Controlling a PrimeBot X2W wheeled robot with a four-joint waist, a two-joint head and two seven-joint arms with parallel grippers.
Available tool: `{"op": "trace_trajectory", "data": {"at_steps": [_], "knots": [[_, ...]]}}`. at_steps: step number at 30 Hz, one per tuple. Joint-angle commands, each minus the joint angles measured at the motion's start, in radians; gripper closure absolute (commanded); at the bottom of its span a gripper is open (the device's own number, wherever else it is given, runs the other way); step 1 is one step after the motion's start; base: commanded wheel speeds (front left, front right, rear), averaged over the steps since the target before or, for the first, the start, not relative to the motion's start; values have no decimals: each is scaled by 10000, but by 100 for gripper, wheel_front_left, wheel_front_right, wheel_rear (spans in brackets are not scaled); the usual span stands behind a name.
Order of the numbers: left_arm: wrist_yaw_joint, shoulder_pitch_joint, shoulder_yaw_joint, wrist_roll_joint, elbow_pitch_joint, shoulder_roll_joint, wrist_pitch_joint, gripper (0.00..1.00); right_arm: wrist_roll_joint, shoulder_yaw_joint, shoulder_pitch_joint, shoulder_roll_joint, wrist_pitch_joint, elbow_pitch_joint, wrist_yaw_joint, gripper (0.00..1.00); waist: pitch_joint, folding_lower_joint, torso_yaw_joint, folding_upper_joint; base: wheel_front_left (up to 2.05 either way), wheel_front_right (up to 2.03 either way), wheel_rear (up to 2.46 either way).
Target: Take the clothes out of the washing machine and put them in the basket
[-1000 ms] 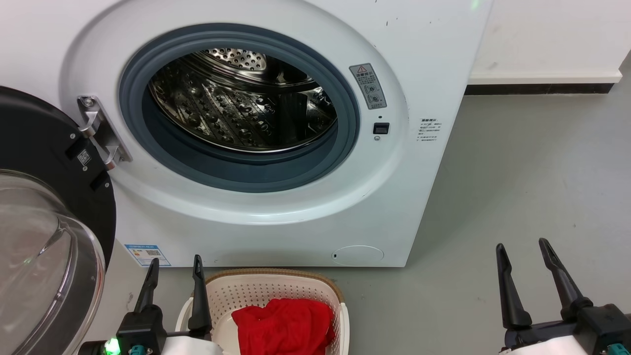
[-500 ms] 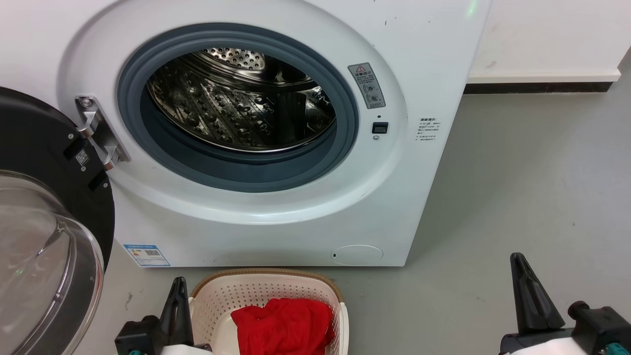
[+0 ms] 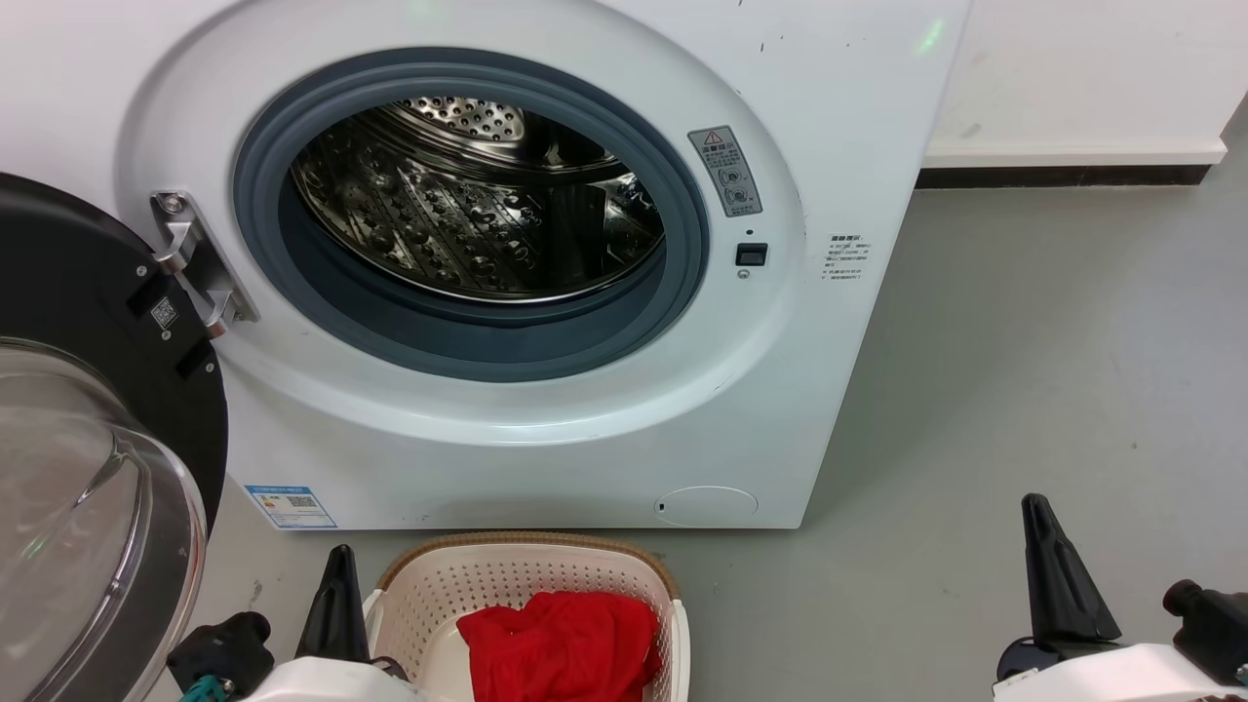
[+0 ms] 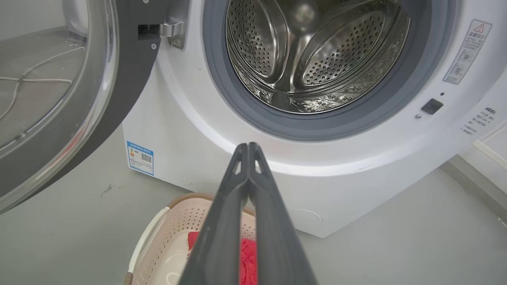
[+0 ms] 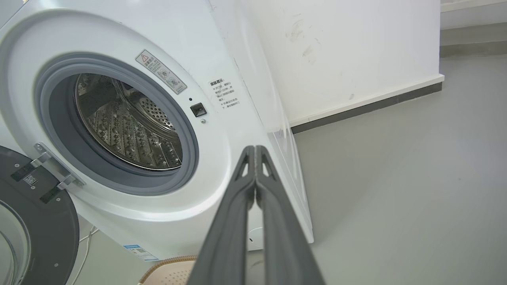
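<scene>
Looking into the steel drum [image 3: 468, 214] of the washing machine [image 3: 546, 429], I see only shiny metal and no red cloth. The clothes [image 3: 561, 648] lie in the basket [image 3: 526, 575]. The basket sits on the grey floor [image 3: 1024, 390] just in front of the machine, under its round opening. So I think the job is done, or very nearly. A small bit of the drum's low front hides behind the grey ring [image 3: 487, 346], so I cannot be fully sure nothing is tucked there.

Now I count. One washing machine. One door [image 3: 88, 487], swung wide open on my left side. One basket. One red heap in it, all scrunched up, so I cannot tell if it is one piece or two.

My left pincer [image 4: 248, 148] has its two fingers pressed together and holds nothing. It hangs by the basket's left edge. My right pincer [image 5: 254, 149] is pinched together too, with nothing in it, out over the floor to the right of the machine.
</scene>
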Motion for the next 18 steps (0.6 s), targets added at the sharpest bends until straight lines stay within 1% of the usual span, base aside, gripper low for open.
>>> {"op": "trace_trajectory", "data": {"at_steps": [1,18], "knots": [[-83,-274,70,-421,-75,5,81,100,482,3,-287,-100,52,-40,1,100,-4,0,2,-1,0,0,0],[-454,-661,315,-3167,174,2,732,100,3391,-35,-729,-207,605,421,-1,100,-45,0,30,-1,0,0,0]]}}
